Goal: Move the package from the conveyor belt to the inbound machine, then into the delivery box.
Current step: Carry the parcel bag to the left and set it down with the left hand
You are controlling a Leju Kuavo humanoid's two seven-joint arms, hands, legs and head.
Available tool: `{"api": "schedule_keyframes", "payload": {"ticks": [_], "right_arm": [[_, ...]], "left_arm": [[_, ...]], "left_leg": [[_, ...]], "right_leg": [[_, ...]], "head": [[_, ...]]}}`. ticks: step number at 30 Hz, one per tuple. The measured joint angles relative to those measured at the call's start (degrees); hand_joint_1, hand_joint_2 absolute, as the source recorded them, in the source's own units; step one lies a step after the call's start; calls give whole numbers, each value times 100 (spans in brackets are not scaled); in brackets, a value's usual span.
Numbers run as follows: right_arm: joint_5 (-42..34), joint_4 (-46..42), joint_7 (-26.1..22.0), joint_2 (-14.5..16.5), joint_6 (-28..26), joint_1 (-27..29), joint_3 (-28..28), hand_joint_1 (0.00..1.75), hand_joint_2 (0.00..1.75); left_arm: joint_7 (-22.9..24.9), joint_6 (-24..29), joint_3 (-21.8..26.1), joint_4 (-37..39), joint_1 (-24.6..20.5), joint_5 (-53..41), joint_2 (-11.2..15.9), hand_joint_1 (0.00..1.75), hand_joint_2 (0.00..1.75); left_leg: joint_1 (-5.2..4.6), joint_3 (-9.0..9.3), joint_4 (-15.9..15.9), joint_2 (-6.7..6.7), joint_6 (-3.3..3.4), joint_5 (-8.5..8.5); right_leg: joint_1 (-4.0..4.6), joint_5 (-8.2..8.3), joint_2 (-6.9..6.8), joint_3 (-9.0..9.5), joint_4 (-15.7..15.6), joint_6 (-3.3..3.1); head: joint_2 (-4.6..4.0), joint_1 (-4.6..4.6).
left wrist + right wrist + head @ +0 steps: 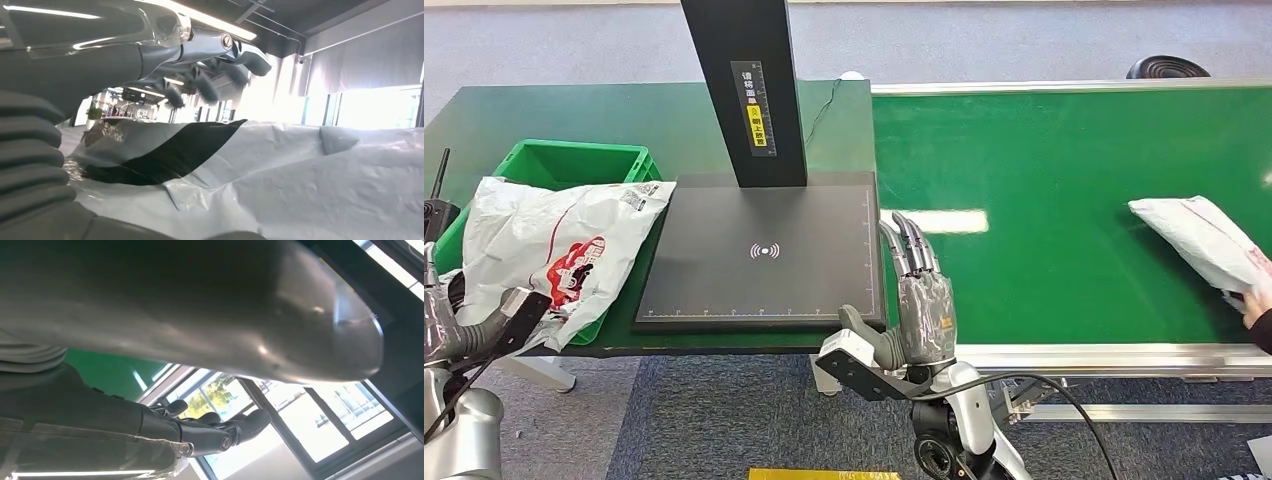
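Note:
A white package with red print (559,250) lies crumpled over the green delivery box (589,163) at the left, one corner reaching the black inbound machine's platform (724,290). My left hand (439,322) sits low beside this package. In the left wrist view its fingers (200,82) hover spread above the white plastic (310,185) with a gap between. My right hand (921,300) is open, fingers straight, at the table's front edge between platform and conveyor belt (1044,180); its dark fingers (215,432) hold nothing. A second white package (1199,240) lies at the belt's right end.
A person's hand (1257,305) touches the second package at the right edge. The machine's black column (746,90) rises behind the platform. A black radio-like device (436,205) stands left of the box. Carpet lies below the table's front edge.

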Motion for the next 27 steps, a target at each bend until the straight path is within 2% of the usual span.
{"api": "schedule_keyframes", "payload": {"ticks": [4,9,11,15,18,27], "right_arm": [[2,-5,-3,8,0,4,-23,0,0],[23,-5,-17,44,-2,8,-70,0,0],[51,-5,-20,58,-10,8,-90,0,0],[70,1,-20,87,-15,4,-160,0,0],[69,21,-21,112,-16,-2,-192,0,0],[56,132,-37,164,-17,-102,-284,0,0]], "left_arm": [[-123,1,15,-215,45,170,-121,0,0],[-1119,1,245,-741,52,871,-511,0,0],[-1342,1,255,-921,34,852,-729,0,0],[-1272,0,118,-1197,-83,553,-1124,0,0],[-1087,0,3,-1360,-193,350,-1299,0,0],[-683,0,-516,-1353,-347,169,-1318,0,0]], "left_leg": [[0,0,0,0,0,0],[-1,0,1,-3,0,0],[-1,1,2,-7,0,0],[-2,2,2,-9,1,0],[-1,2,3,-6,1,0],[1,2,2,-4,0,0]], "right_leg": [[0,0,0,-1,0,0],[-1,0,-1,-2,-2,0],[-2,0,-2,-1,-3,0],[-2,3,-2,3,-3,2],[-2,6,-1,3,-2,2],[1,5,0,1,-1,0]], "head": [[0,-1],[0,0],[0,1],[0,0],[0,-1],[0,0]]}}
